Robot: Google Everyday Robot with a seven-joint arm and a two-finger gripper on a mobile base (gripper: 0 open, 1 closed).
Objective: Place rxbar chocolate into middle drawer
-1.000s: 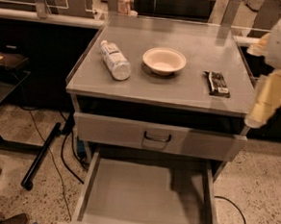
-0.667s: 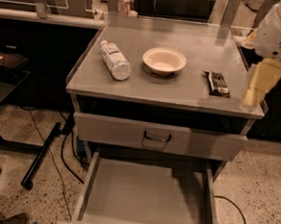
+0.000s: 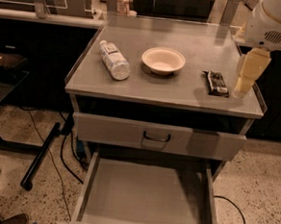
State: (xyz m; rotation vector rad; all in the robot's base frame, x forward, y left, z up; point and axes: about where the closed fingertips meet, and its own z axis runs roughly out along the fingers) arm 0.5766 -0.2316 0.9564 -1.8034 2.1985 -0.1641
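Observation:
The rxbar chocolate [image 3: 216, 83], a small black-wrapped bar, lies flat on the grey cabinet top [image 3: 180, 95] at the right, beside the bowl. My gripper [image 3: 243, 85], cream-coloured under a white arm [image 3: 275, 19], hangs just right of the bar, low over the top's right edge. It holds nothing that I can see. The middle drawer [image 3: 144, 196] is pulled out at the bottom of the view, with a bare grey floor and low side walls.
A cream bowl [image 3: 163, 61] sits mid-top and a clear plastic bottle [image 3: 114, 60] lies on its side at the left. A shut drawer front with a dark loop handle [image 3: 156, 136] is above the open drawer. Cables and a black pole [image 3: 41, 155] lie on the floor at the left.
My gripper has moved inward, from beside the cabinet's right front corner to over the top's right edge, close to the bar. Nothing else has moved.

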